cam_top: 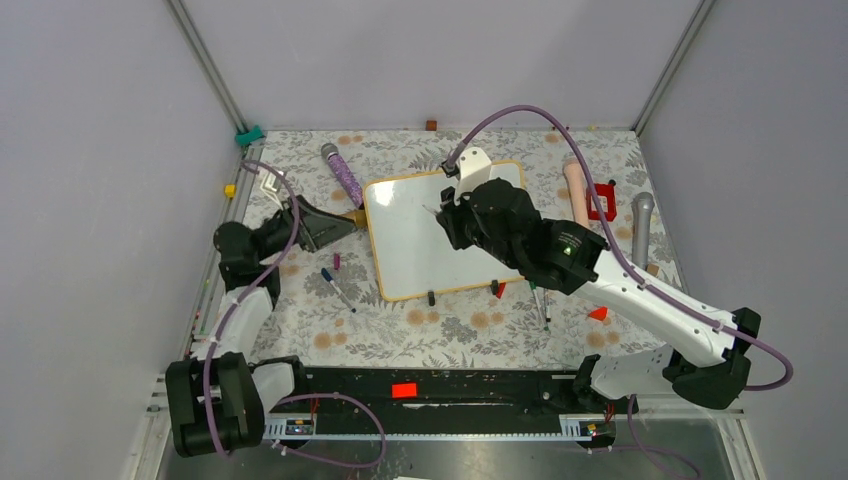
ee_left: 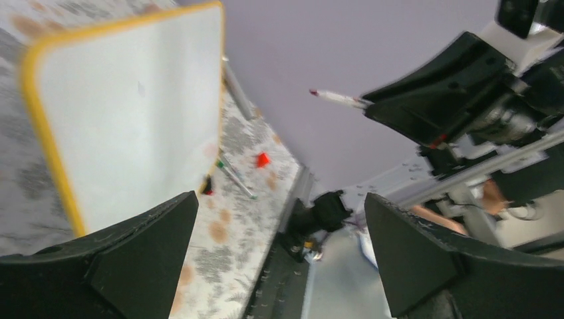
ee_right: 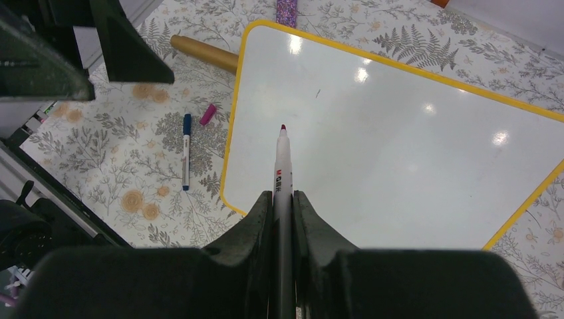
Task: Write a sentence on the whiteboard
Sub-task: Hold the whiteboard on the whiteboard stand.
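whiteboard (cam_top: 425, 240) lies flat on the floral table (cam_top: 300, 310), centre of the top frame, long axis running from upper right to lower left, slightly rotated off the table edges; two small black feet on its lower edge. Surface has a short thin dark stroke on its upper left part, no lettering visible in any view, plus glare spots in the right wrist frame

right end effector (cam_top: 440, 212) sits over the upper middle of the board, closed tight on a white marker (ee_right: 282, 169). In the right wrist frame the marker's long axis runs straight up the frame from between the fingers, dark red tip pointing at the board's upper left area; can't tell whether the tip touches the surface or hangs above it

left end effector (cam_top: 345, 226) is at the board's left edge in the top frame, spread wide, holding nothing. In the left wrist frame both fingers (ee_left: 143, 246) sit at the bottom corners with the yellow-rimmed board in the upper left

left of the board on the table: blue marker (ee_right: 187, 151), small pink cap (ee_right: 208, 113), gold tube (ee_right: 203, 52) touching or just beside the board's upper left rim, glittery purple wand (cam_top: 342, 175) above it. green marker (cam_top: 540, 303) below the board's lower right corner
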